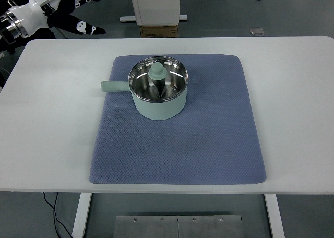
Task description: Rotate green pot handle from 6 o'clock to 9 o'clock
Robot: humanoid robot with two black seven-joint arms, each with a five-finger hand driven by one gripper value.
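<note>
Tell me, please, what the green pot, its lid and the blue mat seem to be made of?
Green pot: probably enamelled or painted metal, smooth matte green. Lid: seemingly glass in a shiny metal rim, with reflections. Blue mat: likely woven fabric or foam, dimpled texture.

A pale green pot (158,97) with a glass lid (157,80) stands on the blue mat (177,144), its handle (115,86) pointing to frame left. The left arm (31,13) shows at upper left, off the white table (42,118).
</note>
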